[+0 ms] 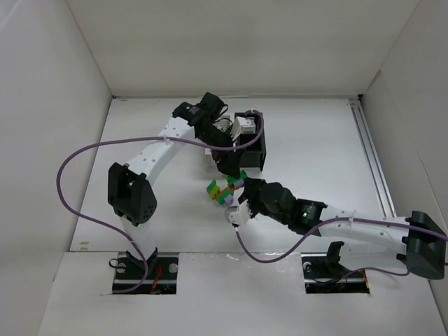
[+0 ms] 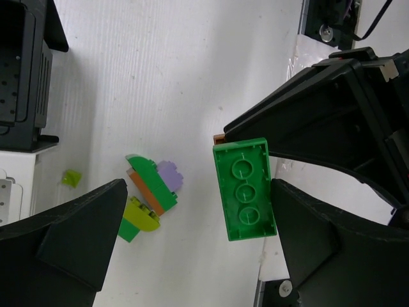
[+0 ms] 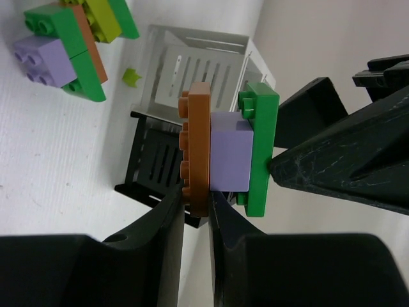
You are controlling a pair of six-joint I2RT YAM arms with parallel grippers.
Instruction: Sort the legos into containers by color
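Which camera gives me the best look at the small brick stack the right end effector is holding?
Right wrist: the stack sits edge-on, close up, with orange, purple and green layers distinct. Left wrist shows only its green plate from below, plus an orange sliver. Top external: too small and crowded to pick out.

The legos (image 3: 227,153), centre frame, are hard moulded plastic, smooth with a slight sheen; the green brick (image 2: 246,192) shows glossy moulded sockets. The containers (image 3: 198,64), upper centre, are slatted plastic, white and black, satin finish. The fingers (image 3: 345,173) of the right gripper (image 3: 231,185) are black matt plastic, finely scratched. The table (image 2: 192,77) is white, matt and faintly ribbed. The cable (image 1: 59,180), at left, has a smooth purple sheath.
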